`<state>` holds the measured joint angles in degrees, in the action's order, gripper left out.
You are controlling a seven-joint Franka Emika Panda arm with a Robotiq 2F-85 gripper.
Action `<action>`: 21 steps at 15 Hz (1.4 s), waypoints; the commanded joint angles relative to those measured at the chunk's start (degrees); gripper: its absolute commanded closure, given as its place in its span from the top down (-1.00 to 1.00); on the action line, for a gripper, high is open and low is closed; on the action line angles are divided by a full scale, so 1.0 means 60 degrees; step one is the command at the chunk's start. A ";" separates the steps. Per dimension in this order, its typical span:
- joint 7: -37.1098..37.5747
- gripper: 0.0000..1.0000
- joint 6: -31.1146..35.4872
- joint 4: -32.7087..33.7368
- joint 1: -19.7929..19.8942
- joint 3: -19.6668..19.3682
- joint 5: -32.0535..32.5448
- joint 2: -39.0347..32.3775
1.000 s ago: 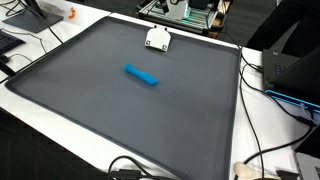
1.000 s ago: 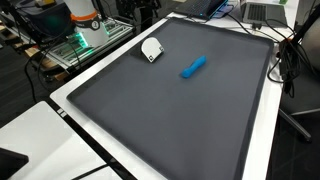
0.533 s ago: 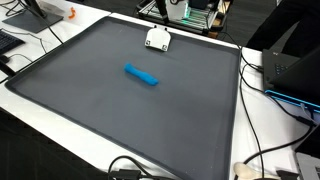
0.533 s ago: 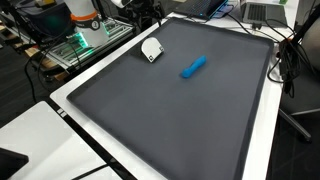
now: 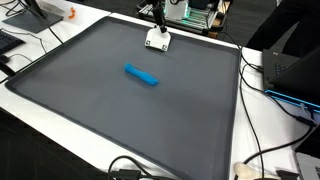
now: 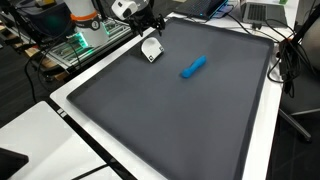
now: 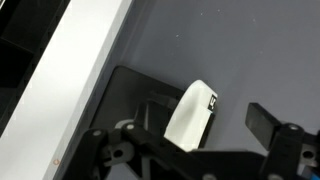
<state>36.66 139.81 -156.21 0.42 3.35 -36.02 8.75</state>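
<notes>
Grey mat (image 5: 100, 110) covers nearly the whole of your white table (image 5: 255, 120), so the blue bar lies flat on one dark, even surface where it shows up well. Your claw (image 6: 149, 24) hangs at the far edge of the mat, jaws spread wide and holding nothing. Right under it lies the white piece (image 6: 151, 49), near the mat's border and close to the cluttered bench (image 6: 85, 40) behind.

In the wrist view the white piece (image 7: 192, 118) sits between the two fingers with a clear gap only on the right side. I judge that the jaws stand lined up across its narrow width, which would explain why the wrist is turned as it is. As far as both exterior views tell, you are above the piece and not touching it.

The blue bar (image 5: 141, 75) lies well apart, toward the middle of the mat. It is slanted and out of the claw's way.
</notes>
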 commanded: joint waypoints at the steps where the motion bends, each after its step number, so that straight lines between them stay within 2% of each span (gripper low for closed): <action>1: -0.0084 1.00 0.0725 -0.0048 -0.0193 -0.0039 -0.0699 -0.0391; 7: 0.0080 1.00 0.1492 -0.0110 -0.0256 0.0007 -0.0666 -0.0699; 9: -0.0220 1.00 0.1370 -0.0066 -0.0302 -0.0036 -0.0885 -0.0743; 21: 0.0612 1.00 0.2024 -0.0180 -0.0312 0.0021 -0.0762 -0.0894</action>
<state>38.72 149.53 -156.37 -0.77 3.35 -39.99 3.94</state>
